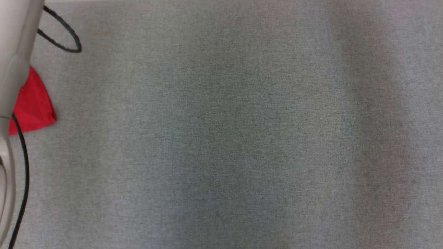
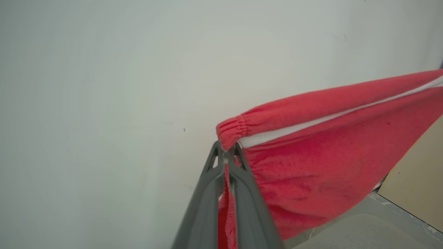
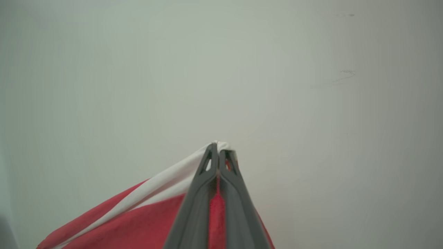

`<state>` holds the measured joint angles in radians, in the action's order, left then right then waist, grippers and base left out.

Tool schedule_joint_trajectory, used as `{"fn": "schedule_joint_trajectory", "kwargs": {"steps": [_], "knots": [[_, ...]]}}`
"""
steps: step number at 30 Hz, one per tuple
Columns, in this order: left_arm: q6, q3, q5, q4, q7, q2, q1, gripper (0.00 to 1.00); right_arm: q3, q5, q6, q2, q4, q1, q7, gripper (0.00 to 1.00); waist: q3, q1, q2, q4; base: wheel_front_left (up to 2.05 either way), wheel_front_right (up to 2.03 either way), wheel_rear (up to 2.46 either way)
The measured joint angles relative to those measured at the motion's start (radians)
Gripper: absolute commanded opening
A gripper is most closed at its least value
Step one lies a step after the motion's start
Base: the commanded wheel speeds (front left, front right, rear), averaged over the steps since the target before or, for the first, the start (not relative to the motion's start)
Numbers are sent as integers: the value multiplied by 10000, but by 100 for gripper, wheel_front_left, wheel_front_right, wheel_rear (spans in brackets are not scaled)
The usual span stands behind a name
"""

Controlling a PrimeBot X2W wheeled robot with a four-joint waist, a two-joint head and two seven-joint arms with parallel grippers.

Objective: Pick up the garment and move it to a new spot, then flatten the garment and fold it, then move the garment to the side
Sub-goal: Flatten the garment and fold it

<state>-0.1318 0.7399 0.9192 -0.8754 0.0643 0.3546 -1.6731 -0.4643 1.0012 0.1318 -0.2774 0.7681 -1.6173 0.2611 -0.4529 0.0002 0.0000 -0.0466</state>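
Note:
The garment [image 2: 311,166] is red fleece with a white band along its top edge. In the left wrist view my left gripper [image 2: 226,149] is shut on its gathered red corner, and the cloth stretches away to the right. My right gripper [image 3: 218,147] is shut on the white-banded corner [image 3: 166,183], with the cloth hanging down to the left. Both corners are held up in front of a pale wall. In the head view a red corner of the garment [image 1: 33,103] shows at the far left, partly hidden behind a pale forearm [image 1: 14,69].
A grey cloth-covered table [image 1: 228,131] spreads across the head view. A black cable [image 1: 62,34] loops beside the forearm at the upper left. A tan board [image 2: 415,180] and a grey floor edge show at the lower right of the left wrist view.

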Motion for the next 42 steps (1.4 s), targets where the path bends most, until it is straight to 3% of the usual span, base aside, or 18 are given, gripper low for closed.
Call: {"fn": "schedule_joint_trajectory", "kwargs": {"steps": [6, 10, 16, 25, 33, 42], "knots": [[2, 635, 614, -255, -291, -180, 218, 0, -755, 136, 0, -46, 355, 64, 13, 0, 198, -1, -1, -1, 0, 0, 0], [2, 1536, 1012, -17, -428, -146, 1589, 0, -1638, 510, 0, -238, 198, 1387, -65, 0, 522, -1, -1, 5, 0, 0, 0], [2, 2803, 1894, 882, -1218, 489, 3231, 0, -3045, 1225, 0, -911, -535, 3570, -656, 0, 1140, -1, -1, -58, 0, 0, 0], [2, 4247, 3664, 2706, -2949, 1392, 5568, 0, -4700, 2573, 0, -2278, -2042, 6959, -1950, 0, 2733, -4, -1, -101, 0, 0, 0], [13, 4798, 4838, 4119, -4079, 2243, 7576, 0, -5624, 3306, 0, -3636, -3712, 9373, -2815, 0, 4266, -6, 0, -142, 0, 0, 0], [901, 5114, 5488, 7369, -5095, 3636, 9193, 0, -5553, 3783, 0, -5866, -6075, 11021, -3436, 0, 4933, -6, 0, -92, 0, 0, 0]]}}
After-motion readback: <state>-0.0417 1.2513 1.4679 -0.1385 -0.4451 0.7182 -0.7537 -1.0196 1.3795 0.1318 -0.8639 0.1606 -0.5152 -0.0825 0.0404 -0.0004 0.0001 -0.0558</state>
